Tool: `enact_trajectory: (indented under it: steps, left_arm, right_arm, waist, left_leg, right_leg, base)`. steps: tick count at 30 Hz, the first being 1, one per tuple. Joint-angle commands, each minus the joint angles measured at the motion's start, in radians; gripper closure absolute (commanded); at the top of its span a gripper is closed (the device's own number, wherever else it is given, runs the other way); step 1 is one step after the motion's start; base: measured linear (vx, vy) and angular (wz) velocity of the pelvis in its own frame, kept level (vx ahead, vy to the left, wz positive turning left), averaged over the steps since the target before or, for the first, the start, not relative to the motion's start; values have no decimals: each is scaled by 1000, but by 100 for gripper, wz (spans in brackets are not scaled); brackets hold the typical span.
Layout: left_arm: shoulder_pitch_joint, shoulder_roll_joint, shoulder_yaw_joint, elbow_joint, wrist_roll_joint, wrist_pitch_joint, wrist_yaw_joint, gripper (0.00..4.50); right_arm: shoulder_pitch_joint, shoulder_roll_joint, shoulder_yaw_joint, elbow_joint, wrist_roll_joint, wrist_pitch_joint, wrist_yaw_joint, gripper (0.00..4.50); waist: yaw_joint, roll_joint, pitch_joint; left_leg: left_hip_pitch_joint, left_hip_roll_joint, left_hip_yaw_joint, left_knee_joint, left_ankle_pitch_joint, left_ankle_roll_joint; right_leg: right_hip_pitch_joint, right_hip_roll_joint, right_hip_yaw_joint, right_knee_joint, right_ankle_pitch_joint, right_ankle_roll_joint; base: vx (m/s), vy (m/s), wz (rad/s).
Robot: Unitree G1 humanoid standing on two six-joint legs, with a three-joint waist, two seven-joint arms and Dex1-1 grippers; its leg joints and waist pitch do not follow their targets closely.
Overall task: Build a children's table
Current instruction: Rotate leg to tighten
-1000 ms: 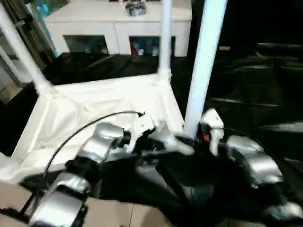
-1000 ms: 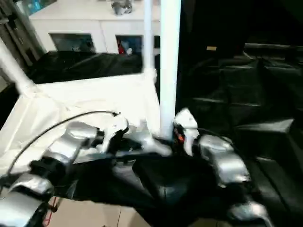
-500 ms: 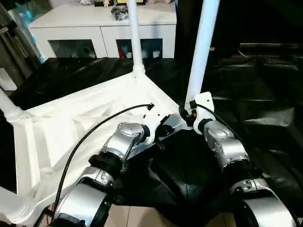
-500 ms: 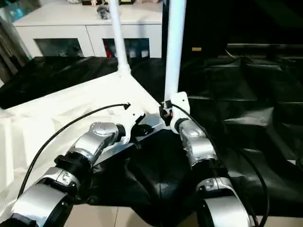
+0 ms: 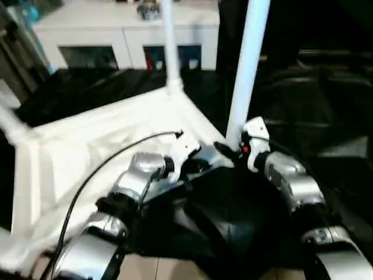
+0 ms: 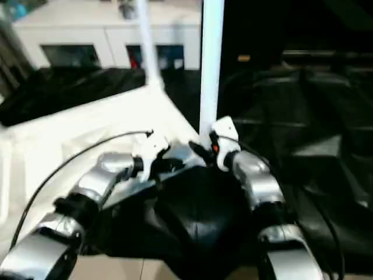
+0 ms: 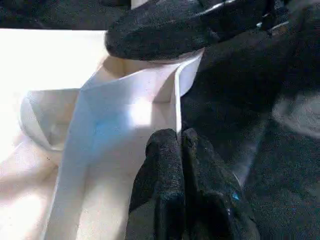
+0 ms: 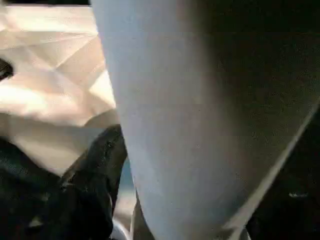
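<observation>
"Where was the white top point(image 5: 87, 146)?"

"It lay upside down on the black tabletop point(image 5: 326, 116), ribbed side up and turned at an angle, with one corner towards the robot. A white cabinet point(image 5: 116, 29) stood behind it."

"And the legs?"

"I counted four. The far leg point(image 5: 170, 46) stood upright in the far corner. The near leg point(image 5: 247, 64) rose from the corner closest to the robot. A third leg point(image 5: 11, 123) leaned outward at the left corner, and a fourth showed at the lower left."

"What was the right end effector point(image 5: 232, 150) doing?"

"It was down at the foot of the near leg and had its fingers open around it just above the socket. One black finger point(image 8: 95, 170) lay beside the tube. The leg hid the other finger from me."

"And the left end effector point(image 5: 197, 165)?"

"It was just beside the right one, at that same near corner. Its fingers point(image 7: 167, 160) were drawn right in, narrow, and nipped the edge of a thin rib point(image 7: 176, 100) of the top, just inside the rounded socket. The right arm's finger reached over that socket from above."

"Anything else?"

"A black cable point(image 5: 116, 154) arched over the left forearm above the top. Both silver forearms came together at that one corner."
</observation>
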Motion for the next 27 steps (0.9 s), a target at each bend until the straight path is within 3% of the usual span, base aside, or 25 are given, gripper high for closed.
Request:
enact_trajectory:
  steps: [1, 5, 9, 11, 14, 21, 24, 26, 27]
  left_arm:
    - [5, 5, -56, -3, 10, -27, -69, 450]
    - [8, 73, -71, -10, -2, -50, -205, 450]
    - [2, 93, -73, -9, -4, -51, -241, 450]
    - [1, 96, -74, -10, -2, -52, -249, 450]
    - [1, 101, -73, -13, -5, -50, -264, 450]
    - [10, 110, -75, -19, -15, -51, -285, 450]
    - [-9, 76, -47, 14, -3, -33, -171, 450]
    - [-31, 44, -23, 45, 2, -11, -77, 450]
    - [-38, 32, -14, 55, 1, -1, -46, 450]
  right_arm:
    - [46, 1, 104, -38, 32, 47, 157, 136]
    - [103, -108, 150, -136, 56, 100, 362, 152]
    - [118, -138, 176, -163, 42, 97, 408, 171]
    - [119, -138, 176, -164, 41, 98, 408, 209]
    - [119, -137, 177, -167, 39, 97, 408, 226]
    - [136, -140, 185, -214, 53, 126, 420, 240]
    - [120, -86, 155, -150, 15, 93, 284, 241]
    - [88, -36, 124, -62, -26, 75, 122, 244]
    - [76, -17, 112, -30, -40, 76, 58, 248]
  waist:
    - [12, -13, -53]
    - [31, -13, -48]
    - [45, -11, -48]
    - [44, -12, -47]
    - [43, -13, -49]
    - [45, -11, -52]
    - [43, -10, -51]
    - [28, -8, -42]
    - [24, -12, -38]
  left_leg:
    - [3, 87, -42, -65, -118, 141]
    - [8, 90, -38, -68, -159, 131]
    - [12, 92, -39, -72, -175, 92]
    - [13, 92, -40, -74, -181, 78]
    - [12, 91, -40, -73, -171, 75]
    - [9, 89, -38, -68, -133, 100]
    - [9, 90, -39, -70, -146, 92]
    - [19, 84, -40, -74, -223, 43]
    - [18, 81, -45, -78, -264, 23]
  right_leg:
    - [46, -102, 52, -60, -82, -265]
    - [41, -104, 55, -63, -129, -257]
    - [37, -106, 57, -66, -178, -248]
    - [37, -105, 57, -67, -187, -247]
    - [38, -104, 58, -64, -167, -248]
    - [40, -104, 56, -60, -112, -254]
    - [38, -104, 55, -62, -133, -253]
    - [27, -106, 56, -77, -262, -244]
    - [33, -107, 55, -84, -346, -223]
  base:
    - [0, 0, 0]
    - [0, 0, 0]
    - [0, 0, 0]
    - [0, 0, 0]
    - [0, 0, 0]
    - [0, 0, 0]
    - [0, 0, 0]
    - [0, 0, 0]
    - [0, 0, 0]
